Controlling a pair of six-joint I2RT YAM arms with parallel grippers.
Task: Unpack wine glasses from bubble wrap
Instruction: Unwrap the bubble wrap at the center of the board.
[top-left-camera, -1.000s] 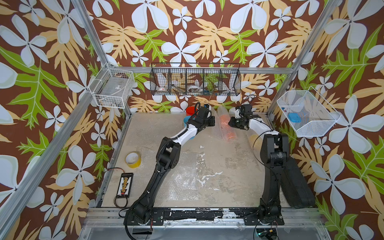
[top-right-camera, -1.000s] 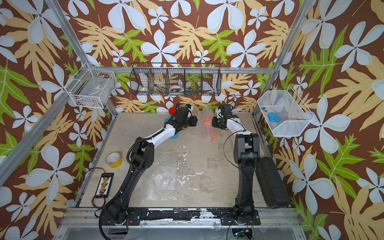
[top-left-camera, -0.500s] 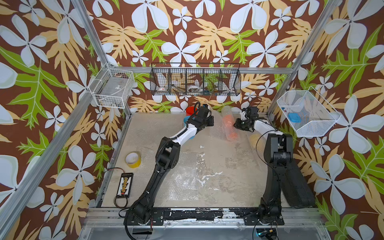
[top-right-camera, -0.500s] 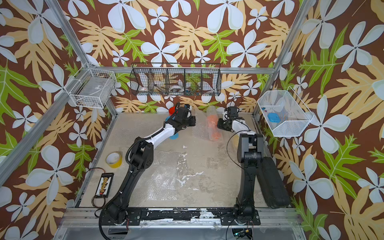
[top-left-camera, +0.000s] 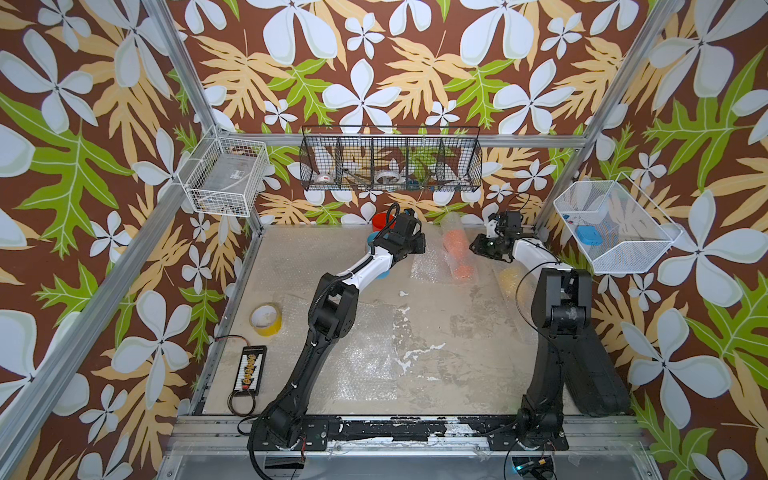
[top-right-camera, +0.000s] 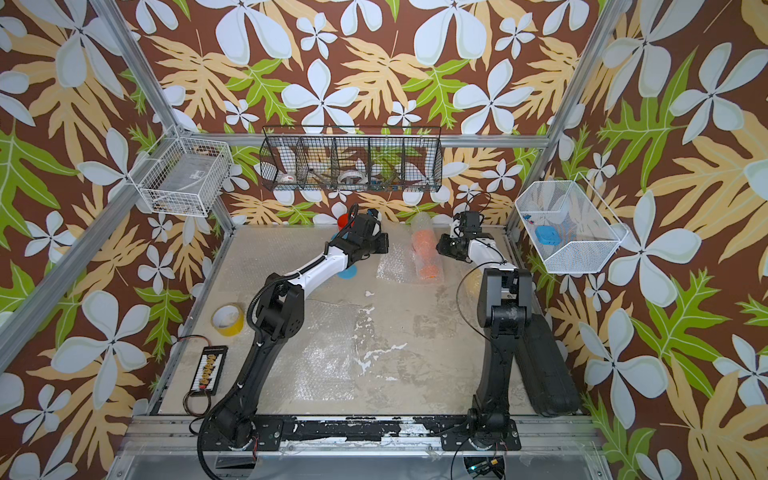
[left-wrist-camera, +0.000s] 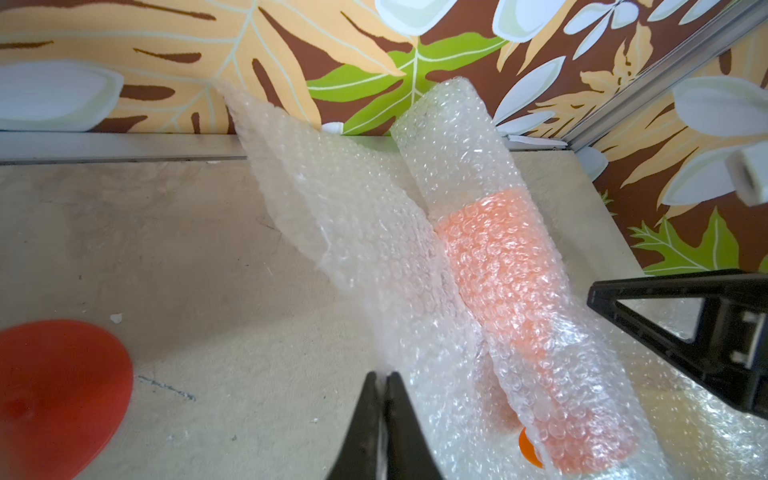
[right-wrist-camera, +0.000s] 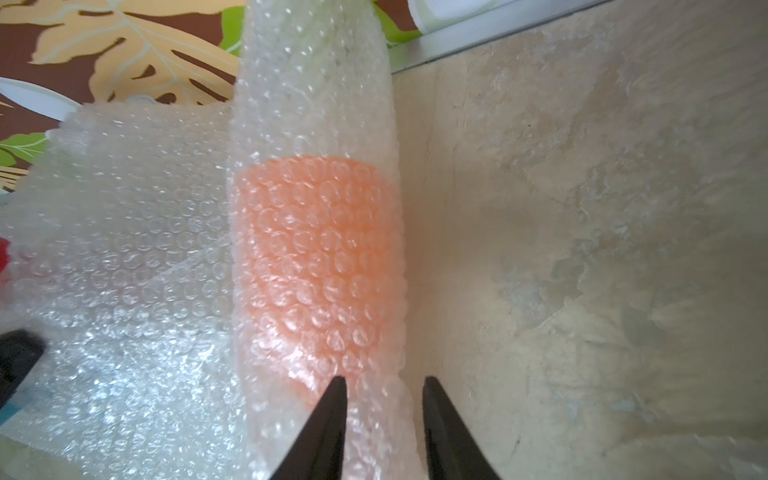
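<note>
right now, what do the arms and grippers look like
The left arm and right arm are black with boxy joints and one white forearm link each. Black cables run along them. The left gripper and right gripper have slim black fingers tapering to points.

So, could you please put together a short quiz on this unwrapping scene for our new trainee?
1. The bubble wrap tube holding the orange goblet lies: A between the left gripper and the right gripper; B in a wall basket; C at the table's front edge.
2. True or false: the orange goblet is fully unwrapped.
3. The tape roll lies on the robot's ___ side.
Key: 1 A; 2 false; 3 left.
</note>
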